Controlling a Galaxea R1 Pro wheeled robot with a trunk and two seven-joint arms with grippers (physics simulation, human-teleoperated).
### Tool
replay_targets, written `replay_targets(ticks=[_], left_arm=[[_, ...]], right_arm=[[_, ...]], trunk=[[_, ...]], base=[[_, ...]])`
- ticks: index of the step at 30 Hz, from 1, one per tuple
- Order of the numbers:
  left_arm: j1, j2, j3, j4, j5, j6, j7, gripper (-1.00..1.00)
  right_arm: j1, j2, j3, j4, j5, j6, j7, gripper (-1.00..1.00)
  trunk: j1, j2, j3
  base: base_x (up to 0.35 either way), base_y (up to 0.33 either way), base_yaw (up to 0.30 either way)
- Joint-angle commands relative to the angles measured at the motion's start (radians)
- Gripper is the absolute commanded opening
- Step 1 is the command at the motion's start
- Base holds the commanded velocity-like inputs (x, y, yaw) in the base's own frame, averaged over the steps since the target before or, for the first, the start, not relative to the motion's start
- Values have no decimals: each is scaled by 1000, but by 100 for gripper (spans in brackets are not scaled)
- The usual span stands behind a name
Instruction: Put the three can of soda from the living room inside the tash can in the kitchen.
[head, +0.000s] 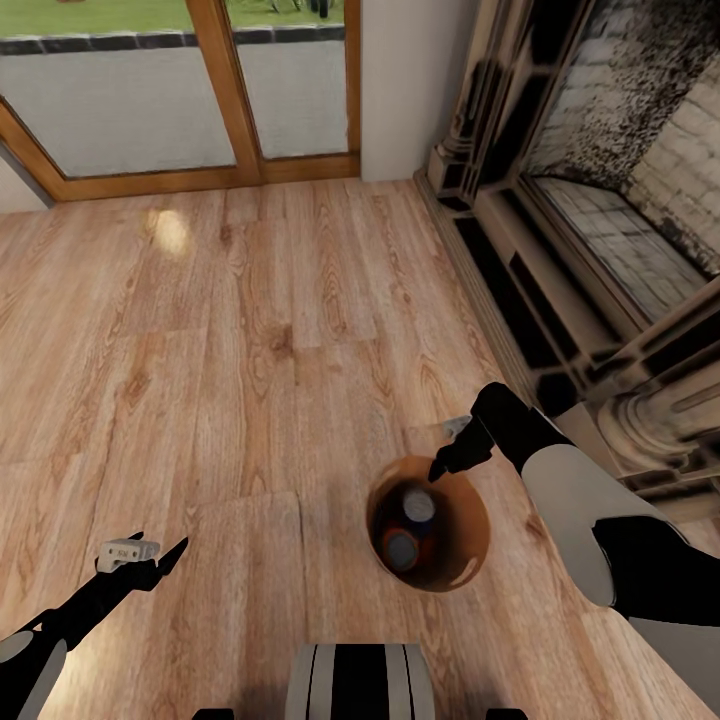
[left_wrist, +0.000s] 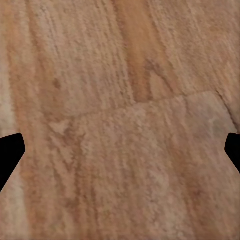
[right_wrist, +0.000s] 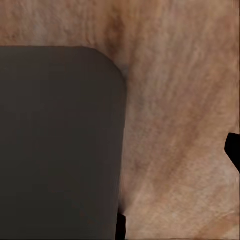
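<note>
The trash can, a small round bin with a glossy orange-brown inside, stands on the wood floor of the living room near the fireplace. Inside it lie soda cans; two silver tops show, and their body colours are hard to tell. My right gripper hangs just over the bin's far rim, one finger at the frame's edge, beside a dark grey slab that hides the other finger. My left gripper hovers open over bare floor, nothing between its fingers.
The carved fireplace surround runs along the right, its base close to the bin. Wood-framed glass doors close off the far side. Light wood floor spreads to the left and ahead.
</note>
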Motion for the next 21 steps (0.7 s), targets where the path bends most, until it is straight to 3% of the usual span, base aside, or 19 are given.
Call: replay_targets(ticks=[1, 21], left_arm=[[0, 0, 0, 0, 0, 0, 0, 100], [0, 0, 0, 0, 0, 0, 0, 100]], right_arm=[[0, 0, 0, 0, 4, 0, -2, 100], [0, -10, 0, -2, 4, 0, -2, 100]], trunk=[[0, 0, 0], [0, 0, 0]], base=[[0, 0, 0], [0, 0, 0]])
